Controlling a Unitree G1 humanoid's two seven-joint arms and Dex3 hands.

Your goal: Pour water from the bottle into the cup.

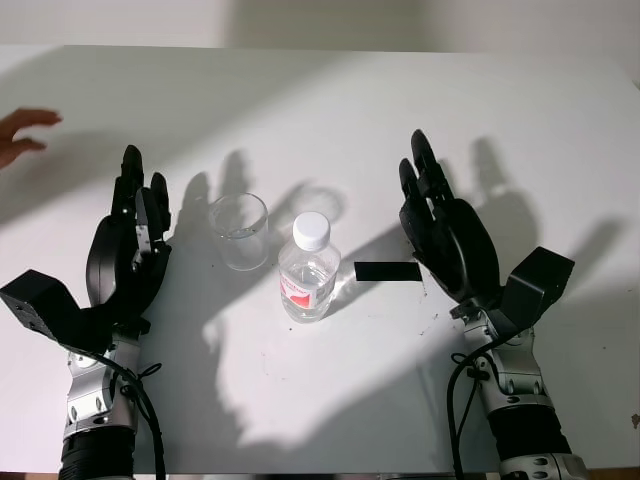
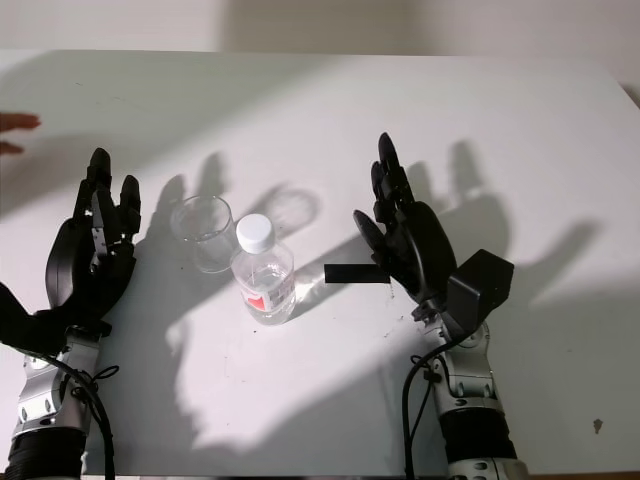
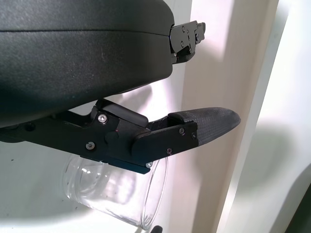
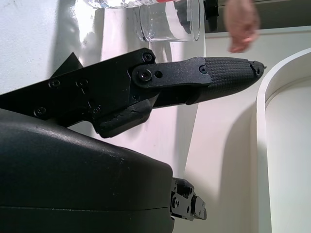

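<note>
Both forearms rise from the near table edge: the left hand [image 1: 130, 250] is open just left of the glass cup [image 1: 240, 231], and the right hand [image 1: 447, 235] is open to the right, with a strip of black tape [image 1: 388, 271] between it and the water bottle [image 1: 308, 268]. That capped bottle stands upright at table centre, long axis vertical, just right of the cup. It lies inward, to the left of the right hand, which looks the likelier one to reach across for it.

On the table [image 1: 330, 100], the cup [image 1: 240, 231] stands just left of the bottle [image 1: 308, 268] and slightly behind it. The left hand [image 1: 128, 245], open, is left of the cup; the right hand [image 1: 445, 232], open, is right of the bottle, with a strip of tape [image 1: 387, 271] on the table between them. A person's hand [image 1: 22, 135] reaches in at the far left edge.
</note>
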